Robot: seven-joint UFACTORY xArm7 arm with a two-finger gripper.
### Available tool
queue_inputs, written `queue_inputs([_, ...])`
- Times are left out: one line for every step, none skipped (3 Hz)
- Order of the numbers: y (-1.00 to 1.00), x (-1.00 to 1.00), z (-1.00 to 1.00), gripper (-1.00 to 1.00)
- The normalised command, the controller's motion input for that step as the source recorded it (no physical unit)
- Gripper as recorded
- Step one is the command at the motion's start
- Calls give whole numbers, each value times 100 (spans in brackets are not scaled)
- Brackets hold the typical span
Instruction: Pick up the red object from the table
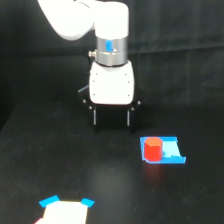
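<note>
In the exterior view, my tool (pixel 111 119) hung from the white wrist with its two dark fingers (pixel 93 117) pointing straight down and standing apart, with nothing between them. I judged that I carried them spread so that they could drop on either side of a small block without a further adjustment, and vertical because the thing I wanted sat low on a flat plane and was best taken from above.

The red object (pixel 152 149) stood on the surface (pixel 45 160), lower in the picture than my tool and toward the exterior view's right of it, apart from both fingers. It rested on a bright-blue patch (pixel 172 150), at that patch's left end; the patch looked like a marker for where the block belonged, which would explain why it sat squarely there and not loose on the black cloth. It seemed upright, a short prism with a many-sided top face.

Near the bottom edge, toward the exterior view's left, lay a pale shape with blue corners (pixel 65 209), well apart from the block and, I judged, no part of the job.

The grasp was not yet made: I would need to shift toward the block, then descend.
</note>
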Motion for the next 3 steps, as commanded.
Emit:
queue_inputs([-100, 100, 8, 19])
queue_inputs([-82, 100, -28, 21])
queue_inputs([-22, 0, -6, -51])
